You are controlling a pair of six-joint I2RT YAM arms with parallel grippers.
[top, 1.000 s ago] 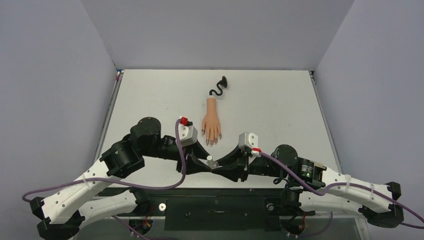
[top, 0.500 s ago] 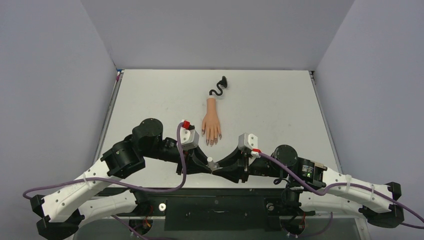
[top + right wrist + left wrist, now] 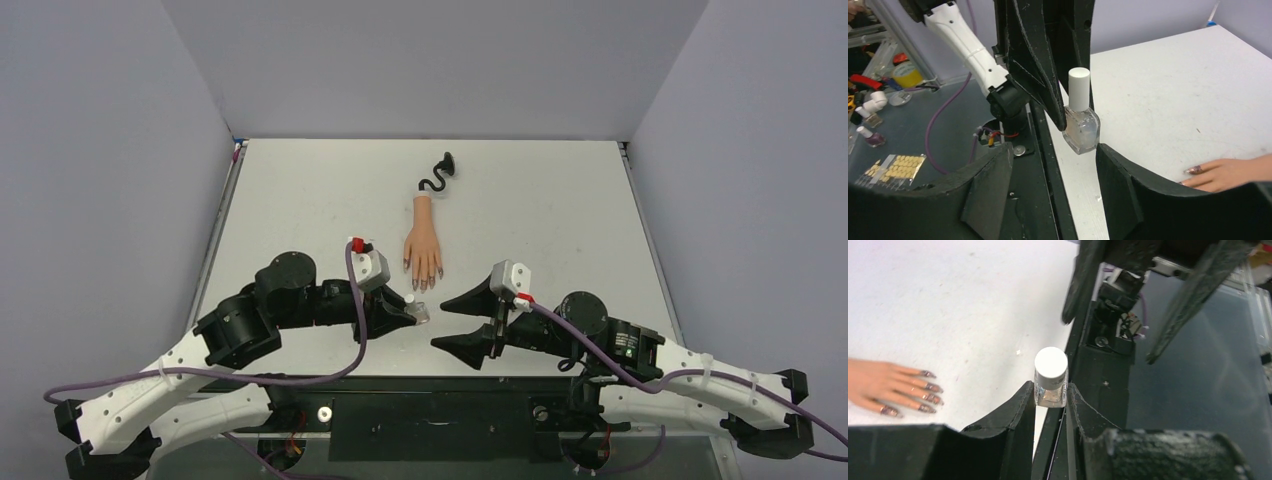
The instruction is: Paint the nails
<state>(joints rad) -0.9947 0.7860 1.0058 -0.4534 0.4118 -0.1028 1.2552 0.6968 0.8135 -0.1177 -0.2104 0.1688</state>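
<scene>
While left pincer [image 3: 1049,390] clamps bottle [image 3: 1051,381] toward table's [image 3: 560,210] front edge, right pincer [image 3: 438,324] agape.

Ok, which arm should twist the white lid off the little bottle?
Probably the right. The right gripper is open and empty, facing the white cap. The left gripper is shut on the bottle, so it is busy.

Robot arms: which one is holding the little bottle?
The left gripper: its fingers pinch the clear polish bottle with the white cap. The right gripper is spread open, holding nothing.
</scene>
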